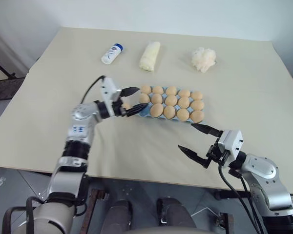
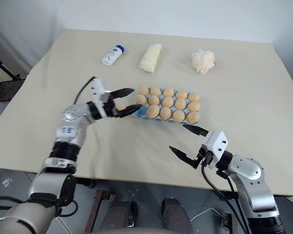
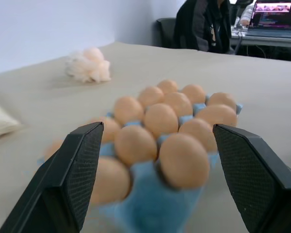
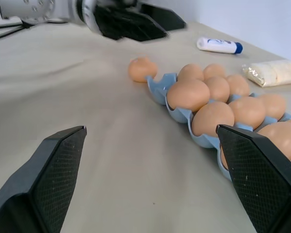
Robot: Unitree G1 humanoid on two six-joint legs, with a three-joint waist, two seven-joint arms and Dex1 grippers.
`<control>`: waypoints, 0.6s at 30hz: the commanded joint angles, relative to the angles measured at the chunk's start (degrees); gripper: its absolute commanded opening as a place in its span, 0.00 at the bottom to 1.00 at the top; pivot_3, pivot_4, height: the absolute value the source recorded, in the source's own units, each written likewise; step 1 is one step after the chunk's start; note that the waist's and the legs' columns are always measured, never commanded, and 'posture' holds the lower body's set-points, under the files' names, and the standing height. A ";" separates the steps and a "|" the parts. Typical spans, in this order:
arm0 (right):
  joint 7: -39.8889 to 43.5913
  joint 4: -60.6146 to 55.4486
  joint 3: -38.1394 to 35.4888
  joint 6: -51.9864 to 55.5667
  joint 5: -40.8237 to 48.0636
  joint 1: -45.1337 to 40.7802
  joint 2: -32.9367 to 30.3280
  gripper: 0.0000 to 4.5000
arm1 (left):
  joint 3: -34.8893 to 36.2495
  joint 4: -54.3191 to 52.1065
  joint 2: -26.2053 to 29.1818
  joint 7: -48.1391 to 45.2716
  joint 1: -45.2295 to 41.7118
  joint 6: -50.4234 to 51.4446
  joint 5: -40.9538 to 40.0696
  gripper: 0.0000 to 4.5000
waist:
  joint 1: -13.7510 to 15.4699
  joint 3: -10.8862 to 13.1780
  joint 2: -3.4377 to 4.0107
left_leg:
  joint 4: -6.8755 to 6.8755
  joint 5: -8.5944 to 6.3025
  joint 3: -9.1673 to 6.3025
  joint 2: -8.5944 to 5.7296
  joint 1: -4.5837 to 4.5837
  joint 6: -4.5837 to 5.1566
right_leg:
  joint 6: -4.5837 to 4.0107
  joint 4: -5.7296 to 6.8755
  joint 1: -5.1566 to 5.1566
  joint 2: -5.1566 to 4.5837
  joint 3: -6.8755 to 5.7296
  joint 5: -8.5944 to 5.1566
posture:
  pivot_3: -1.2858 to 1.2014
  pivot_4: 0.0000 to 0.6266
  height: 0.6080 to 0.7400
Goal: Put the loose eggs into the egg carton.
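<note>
The light blue egg carton (image 1: 142,112) lies mid-table, crosswise. Tan eggs (image 1: 171,101) fill every cup but the front-left corner one (image 4: 160,86), which shows bare blue. One loose egg (image 4: 141,69) rests on the table just off that corner, and from above this loose egg (image 1: 127,105) shows between the fingers of my left gripper. My left gripper (image 1: 138,99) hovers level at the carton's left end, open and holding nothing. My right gripper (image 1: 185,136) stands open and empty in front of the carton's right end, apart from it.
Along the far side of the table lie a white bottle with a blue cap (image 1: 112,53), a pale yellow cloth roll (image 1: 150,56) and a fluffy white lump (image 1: 203,59). The table's front edge runs just below my right gripper.
</note>
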 commanded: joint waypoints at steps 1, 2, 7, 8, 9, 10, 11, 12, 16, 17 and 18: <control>1.42 -0.36 -0.85 -0.71 1.10 -0.47 -0.47 1.00 | 3.22 -4.74 5.42 -2.56 4.23 1.62 -2.54 0.93 | -0.20 0.00 0.01 | 0.00 0.00 0.00 0.00 0.00 0.01 | 0.00 -0.02 0.01 -0.01 0.00 0.00 | 0.52 0.24 1.00; 1.78 0.17 -0.86 -0.84 1.08 -0.85 -0.42 1.00 | 4.21 -4.99 7.36 -2.94 5.90 1.75 -2.73 0.98 | -0.33 0.01 0.01 | 0.00 -0.01 -0.01 0.00 0.00 0.02 | 0.00 -0.02 0.01 -0.01 0.00 0.00 | 0.52 0.24 1.00; 3.20 2.58 -1.01 -1.43 0.93 -2.44 -0.22 1.00 | 7.99 -6.33 12.37 -2.70 12.83 -0.11 -3.02 0.99 | -0.39 0.02 0.02 | 0.00 -0.01 -0.07 0.00 0.00 0.04 | -0.02 -0.03 0.04 -0.06 -0.05 -0.01 | 0.52 0.24 1.00; 3.47 3.18 -1.03 -1.56 0.89 -2.81 -0.19 1.00 | 8.65 -6.90 12.93 -2.59 14.62 -0.40 -3.09 0.99 | -0.43 0.02 0.02 | -0.02 -0.01 -0.08 0.00 0.00 0.04 | -0.03 -0.04 0.04 -0.07 -0.05 -0.02 | 0.52 0.24 1.00; 3.80 3.88 -1.06 -1.72 0.83 -3.27 -0.19 1.00 | 8.90 -8.09 13.38 -2.63 16.79 -0.38 -3.08 0.99 | -0.46 0.02 0.02 | -0.05 -0.01 -0.08 0.00 0.00 0.04 | -0.04 -0.05 0.04 -0.07 -0.05 -0.02 | 0.52 0.24 1.00; 4.06 4.38 -1.09 -1.75 0.85 -3.63 -0.17 1.00 | 9.00 -9.17 13.62 -2.51 18.52 -0.32 -3.08 0.99 | -0.47 0.02 0.03 | -0.08 -0.01 -0.08 -0.01 0.00 0.04 | -0.04 -0.08 0.04 -0.07 -0.05 -0.02 | 0.52 0.24 1.00; 4.20 4.85 -1.10 -1.60 0.82 -3.96 -0.17 1.00 | 9.05 -10.14 13.73 -2.43 20.05 0.47 -3.30 0.99 | -0.47 0.02 0.03 | -0.12 -0.01 -0.08 0.00 0.01 0.04 | -0.04 -0.09 0.04 -0.08 -0.05 -0.02 | 0.52 0.24 1.00; 4.30 5.14 -1.11 -1.50 0.79 -4.16 -0.16 1.00 | 9.04 -10.86 13.78 -2.35 20.99 1.07 -3.49 0.99 | -0.46 0.03 0.03 | -0.18 -0.01 -0.08 -0.01 0.01 0.04 | -0.04 -0.11 0.02 -0.08 -0.06 -0.02 | 0.52 0.24 1.00; 3.63 6.62 -1.67 -1.04 0.76 -5.28 0.13 1.00 | 8.78 -12.93 12.98 -0.67 22.70 1.20 -3.32 0.99 | -0.34 0.03 0.04 | -0.32 0.00 -0.18 -0.01 0.02 0.02 | -0.08 -0.15 0.01 -0.10 -0.16 -0.04 | 0.52 0.24 1.00; 3.61 7.06 -1.89 -0.83 0.77 -5.51 -0.07 1.00 | 8.37 -13.04 12.18 0.35 22.26 0.88 -2.91 0.99 | -0.35 0.03 0.04 | -0.34 0.00 -0.18 -0.01 0.02 0.02 | -0.08 -0.15 0.01 -0.10 -0.17 -0.04 | 0.52 0.24 1.00; 3.68 7.59 -2.50 -0.38 1.10 -5.56 -0.46 1.00 | 7.41 -12.48 10.94 1.77 20.91 0.29 -1.91 0.99 | -0.28 0.03 0.04 | -0.36 0.00 -0.18 -0.01 0.03 0.02 | -0.09 -0.16 0.01 -0.10 -0.18 -0.04 | 0.52 0.24 1.00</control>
